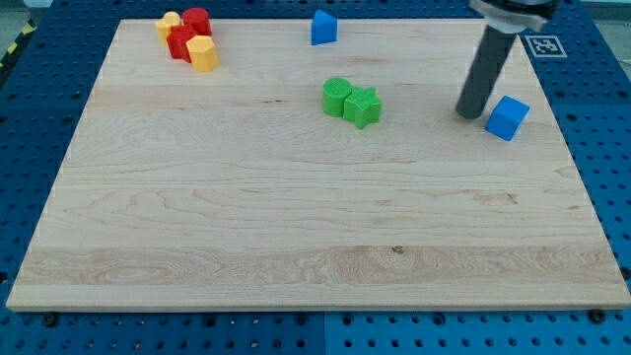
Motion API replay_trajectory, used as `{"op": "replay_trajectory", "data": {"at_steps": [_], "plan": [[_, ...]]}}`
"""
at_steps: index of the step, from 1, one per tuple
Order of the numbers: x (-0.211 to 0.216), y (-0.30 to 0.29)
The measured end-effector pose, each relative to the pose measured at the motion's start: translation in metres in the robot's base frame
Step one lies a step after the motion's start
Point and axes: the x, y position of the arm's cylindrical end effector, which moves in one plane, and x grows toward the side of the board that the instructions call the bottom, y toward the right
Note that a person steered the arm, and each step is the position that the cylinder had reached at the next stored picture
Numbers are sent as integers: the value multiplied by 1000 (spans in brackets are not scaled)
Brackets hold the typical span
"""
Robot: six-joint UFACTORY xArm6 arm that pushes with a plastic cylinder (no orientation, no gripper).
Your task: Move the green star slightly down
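The green star [363, 106] lies on the wooden board [296, 217], a little above the middle, touching a green round block [337, 97] on its upper left. My tip [469, 113] rests on the board well to the right of the star, just left of a blue cube [507, 117]. The dark rod rises from the tip toward the view's top right.
A blue block [323, 28] stands near the top edge, above the green pair. At the top left sits a cluster: a yellow block [169, 23], a red cylinder [196, 20], a red block [181, 41] and a yellow block [202, 52].
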Motion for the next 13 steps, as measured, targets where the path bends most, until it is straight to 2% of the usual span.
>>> {"op": "replay_trajectory", "data": {"at_steps": [1,3,4,6,8,10,12,13], "plan": [[9,-20],[9,-20],[-8,-27],[-32,-124],[-35,-146],[-10,-151],[32,-157],[34,-157]]}}
